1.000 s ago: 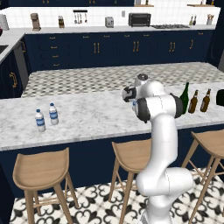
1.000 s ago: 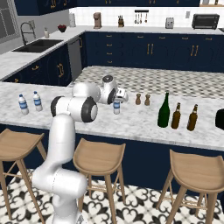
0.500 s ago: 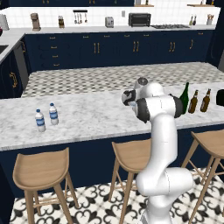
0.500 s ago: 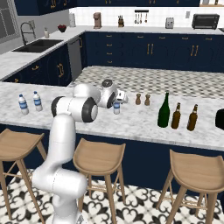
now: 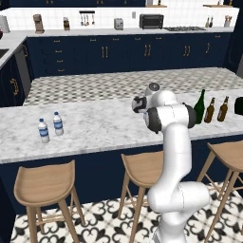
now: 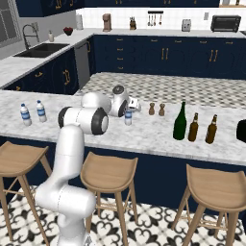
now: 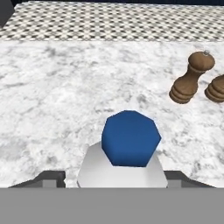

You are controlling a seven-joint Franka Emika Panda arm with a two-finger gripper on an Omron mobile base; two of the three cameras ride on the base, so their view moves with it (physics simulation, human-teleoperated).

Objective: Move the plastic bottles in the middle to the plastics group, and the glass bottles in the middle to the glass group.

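Observation:
A small clear water bottle (image 6: 128, 116) stands mid-counter. My gripper (image 6: 130, 107) hovers just over it, open. In the hand view the bottle (image 7: 129, 144) is seen from above with a blue top, between my two fingertips (image 7: 54, 179), which stand on either side of its shoulders; the gripper (image 7: 114, 179) is not closed on it. The plastics group, two matching water bottles (image 6: 25, 115) (image 5: 43, 131), stands far to the left. The green wine bottle (image 6: 180, 121) and two brown beer bottles (image 6: 193, 127) (image 6: 211, 129) stand in a row to the right.
Two small brown shakers (image 6: 152, 108) (image 7: 188, 81) stand just beyond the bottle to its right. A dark object (image 6: 241, 130) sits at the counter's right end. Stools (image 6: 108, 175) line the near side of the marble island (image 6: 62, 125).
The hand has shifted slightly over the small bottle. The bottles and shakers have not moved.

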